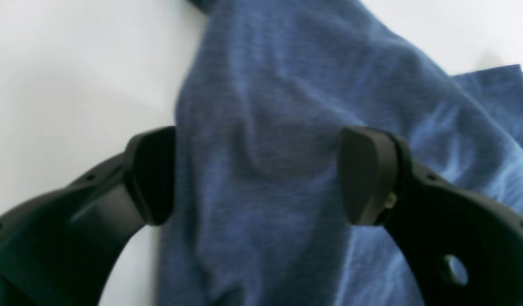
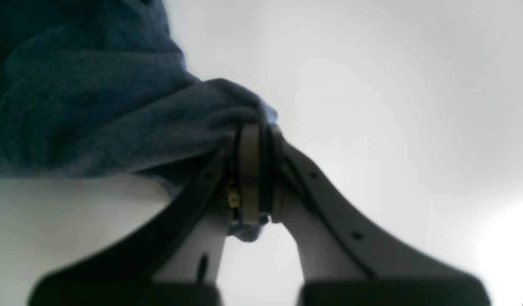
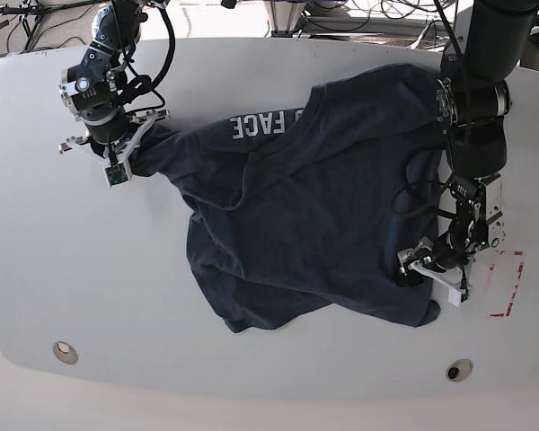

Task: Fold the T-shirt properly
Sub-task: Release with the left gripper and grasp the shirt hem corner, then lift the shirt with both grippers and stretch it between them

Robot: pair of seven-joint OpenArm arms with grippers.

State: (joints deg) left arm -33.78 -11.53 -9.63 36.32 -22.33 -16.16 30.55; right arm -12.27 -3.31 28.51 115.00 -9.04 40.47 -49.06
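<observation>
Left wrist view: the left gripper (image 1: 257,174) stands spread wide, its two dark pads on either side of a raised fold of the T-shirt (image 1: 261,127). No pad visibly presses the cloth; the left pad (image 1: 153,174) sits at the fabric's edge, over the white table (image 1: 66,76). The fold runs from the near edge of the view to the far edge, with bare table on the left and at the far right corner.

Right wrist view: the right gripper (image 2: 255,170) is pressed together on a bunched edge of the T-shirt (image 2: 95,114), which is pinched between the pads and trails away to the left. The white table (image 2: 393,106) lies bare on the right and beyond.

Base view: the T-shirt (image 3: 314,206) lies crumpled and spread in the middle of the white table (image 3: 90,296), its long axis running roughly from the far left to the near right. White lettering (image 3: 262,125) shows upside down near the far edge. The right gripper (image 3: 126,153) holds the cloth's far-left corner, stretched toward it. The left gripper (image 3: 436,265) hangs over the near-right hem. Red tape marks (image 3: 510,287) lie just right of it. Open table surrounds the garment, widest on the left and near sides; two round holes (image 3: 65,350) sit near the table's near edge.
</observation>
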